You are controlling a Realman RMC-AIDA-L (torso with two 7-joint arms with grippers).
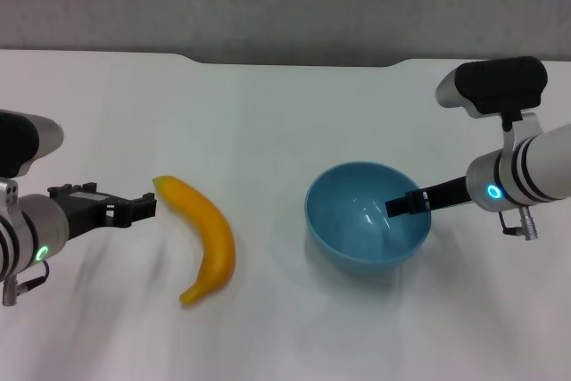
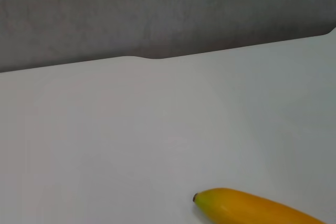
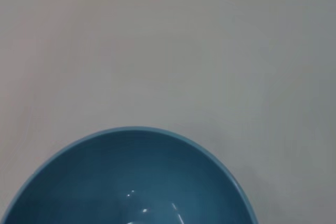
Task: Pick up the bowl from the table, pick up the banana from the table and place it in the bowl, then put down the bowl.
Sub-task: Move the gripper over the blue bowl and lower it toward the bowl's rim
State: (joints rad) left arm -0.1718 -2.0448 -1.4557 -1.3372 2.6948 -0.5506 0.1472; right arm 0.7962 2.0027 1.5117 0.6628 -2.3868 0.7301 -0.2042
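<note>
The light-blue bowl [image 1: 364,220] sits right of centre on the white table [image 1: 268,113]; it also shows in the right wrist view [image 3: 131,182]. My right gripper [image 1: 409,203] is open at the bowl's right rim, with one dark finger [image 1: 401,204] inside it. The yellow-orange banana [image 1: 205,234] lies left of centre, its greenish tip pointing to the far left. Its tip also shows in the left wrist view [image 2: 247,208]. My left gripper [image 1: 147,206] is open, level with that tip and just left of it, not touching.
The table's far edge has a shallow notch [image 1: 294,63] with a grey wall behind it. Bare tabletop lies between the banana and the bowl and along the front edge.
</note>
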